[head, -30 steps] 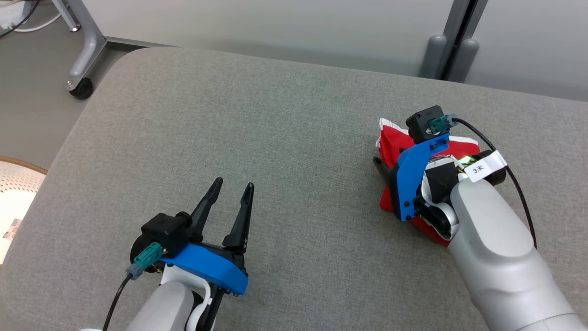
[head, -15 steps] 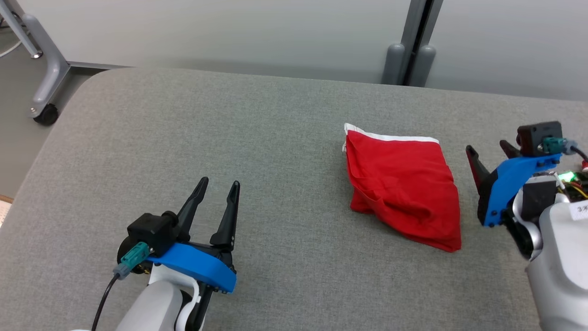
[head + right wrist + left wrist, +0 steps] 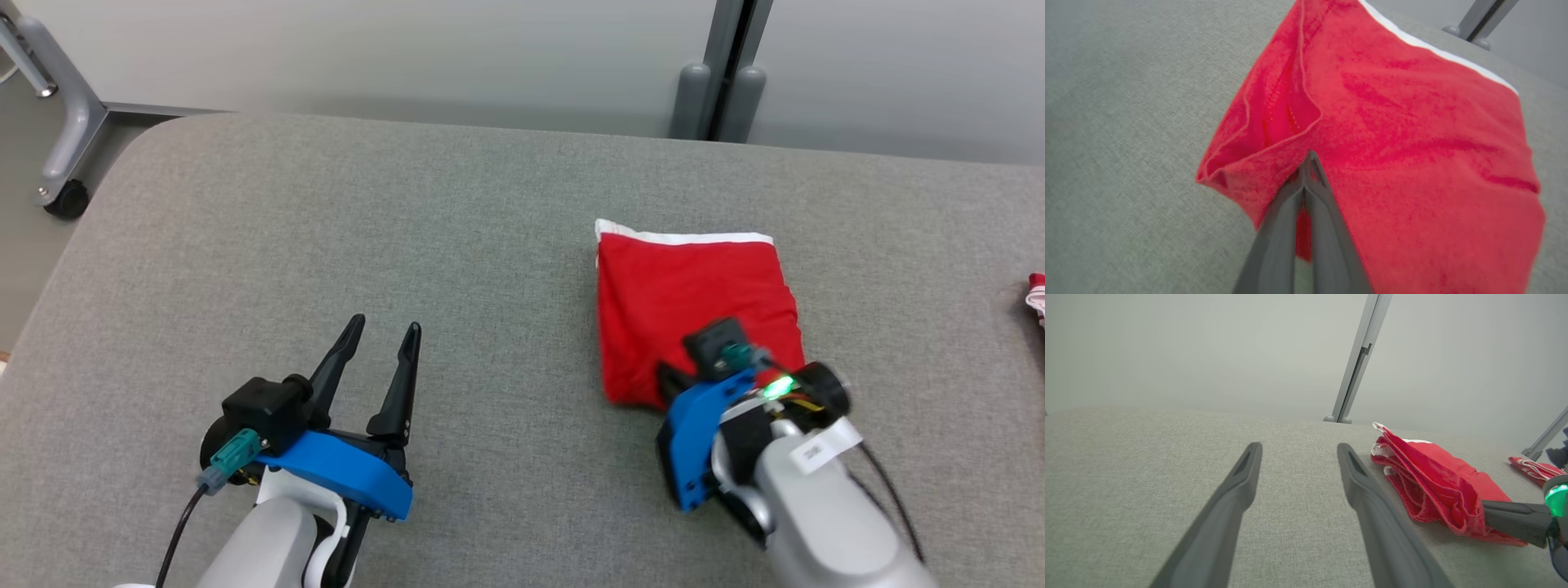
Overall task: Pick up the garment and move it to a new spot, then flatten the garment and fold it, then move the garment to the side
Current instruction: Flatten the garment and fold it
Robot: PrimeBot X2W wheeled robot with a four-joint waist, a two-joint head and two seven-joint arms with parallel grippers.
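Two grippers in play: left gripper (image 3: 384, 324) and right gripper (image 3: 1309, 157). Two red cloths: one folded red garment (image 3: 694, 294) pinched at the right jaws' tips, and one small red bundle (image 3: 1037, 296) well off to their outer side. One grey tabletop (image 3: 408, 229) lies beneath both pairs of jaws.

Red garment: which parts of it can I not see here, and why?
- Head view: near edge of the garment hidden under the right pincer.
- Right wrist view: blurred fingers hide whether cloth is pinched.
- Head view: second red cloth cut off by the right edge.
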